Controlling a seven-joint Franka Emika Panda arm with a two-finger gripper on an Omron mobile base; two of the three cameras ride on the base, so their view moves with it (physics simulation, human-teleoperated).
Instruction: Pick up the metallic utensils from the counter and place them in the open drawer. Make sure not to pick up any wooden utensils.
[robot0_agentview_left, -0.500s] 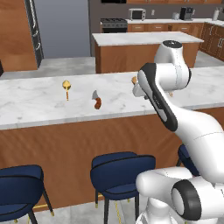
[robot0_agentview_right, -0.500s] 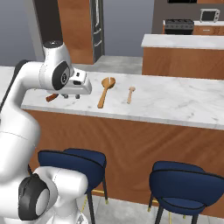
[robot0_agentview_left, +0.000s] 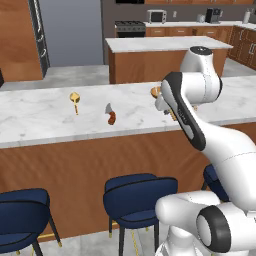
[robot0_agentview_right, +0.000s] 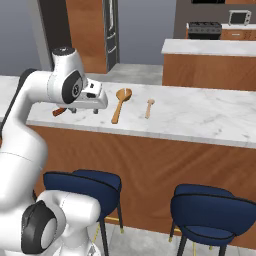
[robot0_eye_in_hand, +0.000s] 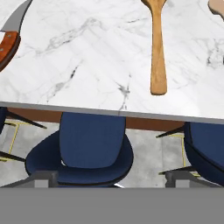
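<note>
The claw (robot0_agentview_right: 95, 103) hovers over the front edge of the white marble counter (robot0_agentview_left: 40, 120); whether its fingers are apart or together I cannot tell. The grey-bladed utensil with reddish-brown handle (robot0_agentview_left: 110, 115) lies just left of it, the shiny gold spoon (robot0_agentview_left: 75, 99) farther left. The long tan wooden spoon (robot0_agentview_right: 120, 103) lies just right.

navy stools (robot0_agentview_left: 140, 192) on grey floor (robot0_eye_in_hand: 144, 144), steel fridge (robot0_agentview_left: 67, 32) behind.
</note>
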